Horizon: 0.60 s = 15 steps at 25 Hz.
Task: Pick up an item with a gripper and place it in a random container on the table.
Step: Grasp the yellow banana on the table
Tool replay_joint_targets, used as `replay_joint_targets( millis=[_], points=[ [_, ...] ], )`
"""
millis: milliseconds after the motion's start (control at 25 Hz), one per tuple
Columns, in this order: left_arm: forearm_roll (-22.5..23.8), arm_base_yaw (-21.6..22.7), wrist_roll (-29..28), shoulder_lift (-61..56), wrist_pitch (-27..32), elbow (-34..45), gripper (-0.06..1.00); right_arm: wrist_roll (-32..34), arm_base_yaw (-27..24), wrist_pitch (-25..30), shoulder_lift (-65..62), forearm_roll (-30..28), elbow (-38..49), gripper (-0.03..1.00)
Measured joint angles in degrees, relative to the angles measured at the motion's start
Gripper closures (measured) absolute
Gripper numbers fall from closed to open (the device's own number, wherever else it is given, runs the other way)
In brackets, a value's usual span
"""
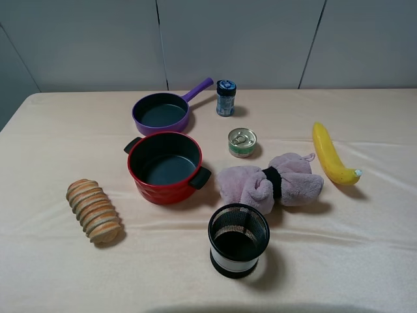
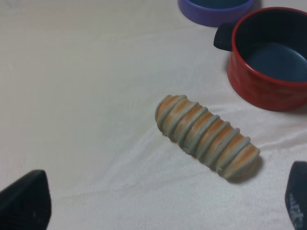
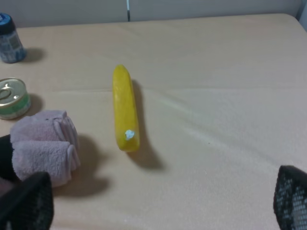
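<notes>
Over on the right side of the table [image 1: 365, 261], the banana [image 1: 333, 156] lay flat on the cloth, its pale tip turned toward the front edge. Bare cloth ran from its outer side all the way to the table's right edge, and more bare cloth stretched in front of it. On its inner side the bundled pink towel [image 1: 270, 182] sat near it but not touching.

The right gripper [image 3: 158, 201] hung with its jaws spread wide and nothing between them. The banana lay ahead of it, lengthwise, with its tip nearest.

The red pot [image 1: 159, 191] stood left of centre, well apart from the banana. The towel, the small tin [image 1: 242, 142] and the black mesh cup [image 1: 238, 240] all sat between them. The purple pan [image 1: 140, 124] was just behind the pot, and a dark-capped jar [image 1: 225, 98] stood beside the pan's handle.

On the left, the left gripper [image 2: 160, 203] also had its jaws wide apart and gripped nothing. The bread loaf [image 1: 94, 210] lay ahead of it, with bare cloth out to the left edge.
</notes>
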Motion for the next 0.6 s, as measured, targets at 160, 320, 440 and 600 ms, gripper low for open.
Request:
replay_joint_targets(
  millis=[160, 320, 440, 600],
  points=[
    [0.00, 0.00, 0.00, 0.00, 0.00, 0.00, -0.05, 0.00, 0.00, 0.00, 0.00, 0.00, 0.00, 0.27],
    [0.00, 0.00, 0.00, 0.00, 0.00, 0.00, -0.05, 0.00, 0.00, 0.00, 0.00, 0.00, 0.00, 0.27],
    [0.00, 0.00, 0.00, 0.00, 0.00, 0.00, -0.05, 0.00, 0.00, 0.00, 0.00, 0.00, 0.00, 0.27],
    [0.00, 0.00, 0.00, 0.00, 0.00, 0.00, -0.05, 0.00, 0.00, 0.00, 0.00, 0.00, 0.00, 0.27]
  ],
)
